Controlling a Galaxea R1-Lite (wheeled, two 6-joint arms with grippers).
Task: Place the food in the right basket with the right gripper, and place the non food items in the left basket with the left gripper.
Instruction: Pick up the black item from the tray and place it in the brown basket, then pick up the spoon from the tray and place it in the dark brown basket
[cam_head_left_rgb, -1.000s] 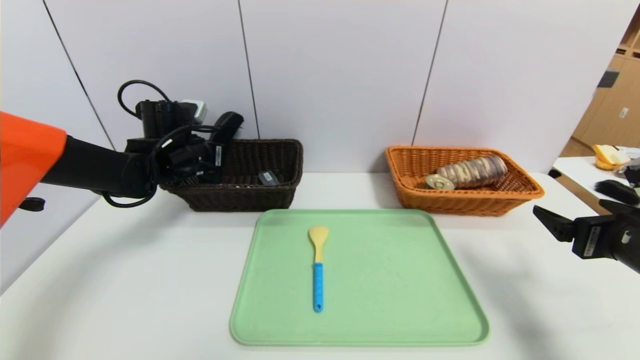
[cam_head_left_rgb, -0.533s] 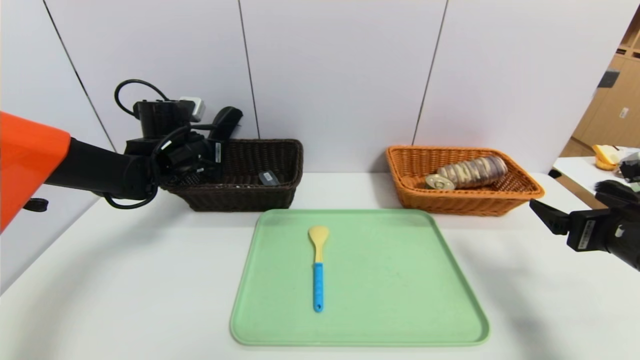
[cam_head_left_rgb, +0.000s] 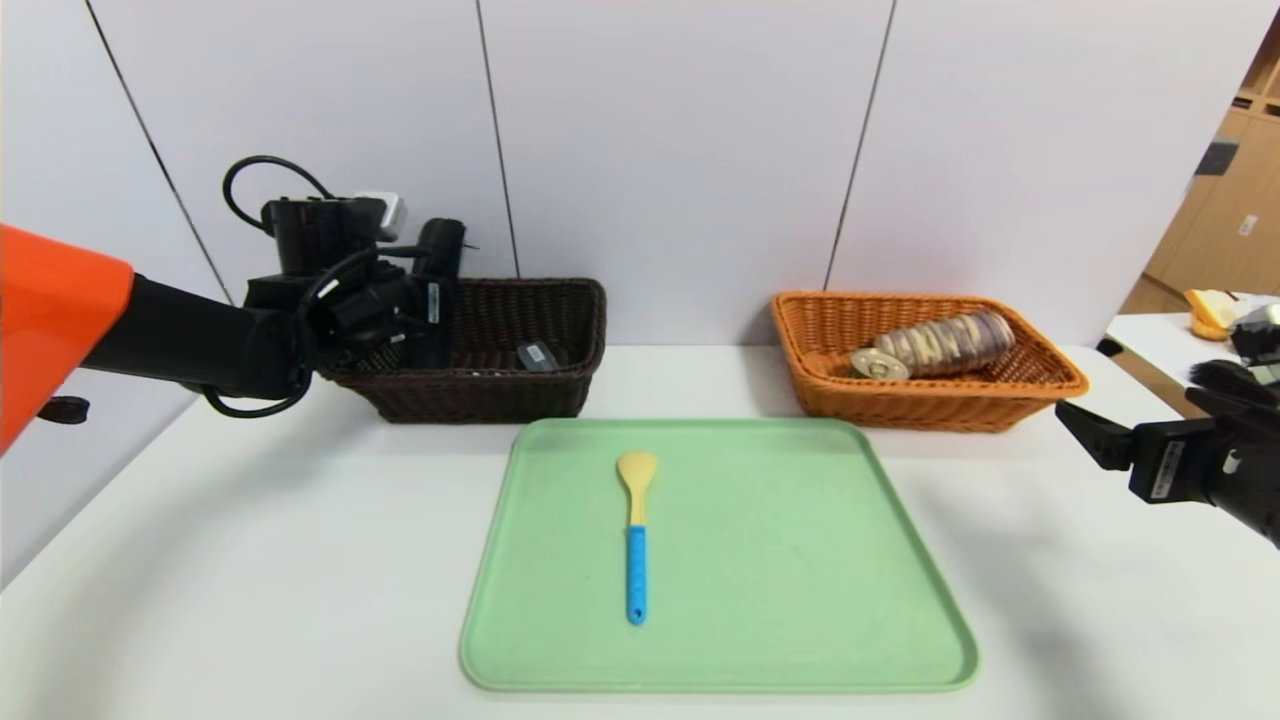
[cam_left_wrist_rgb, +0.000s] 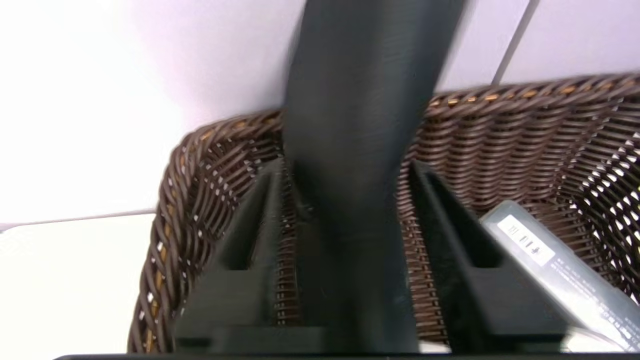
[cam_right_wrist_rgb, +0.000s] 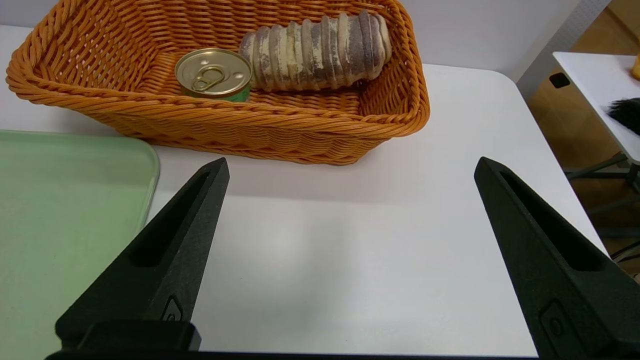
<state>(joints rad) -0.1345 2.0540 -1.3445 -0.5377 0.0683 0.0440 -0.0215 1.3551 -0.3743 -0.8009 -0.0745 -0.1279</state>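
Swung the dark object (cam_head_left_rgb: 440, 248) from a lean to upright above the brown basket (cam_head_left_rgb: 575, 300) within the last second. Now flanking it with left gripper (cam_left_wrist_rgb: 347, 170) jaws just parted, seemingly to drop it beside the grey device (cam_left_wrist_rgb: 545, 260). Holding right gripper (cam_right_wrist_rgb: 351, 165) wide open, empty, near the orange basket (cam_right_wrist_rgb: 400, 115). Leaving the spoon (cam_head_left_rgb: 636, 530) on the tray (cam_head_left_rgb: 800, 600).
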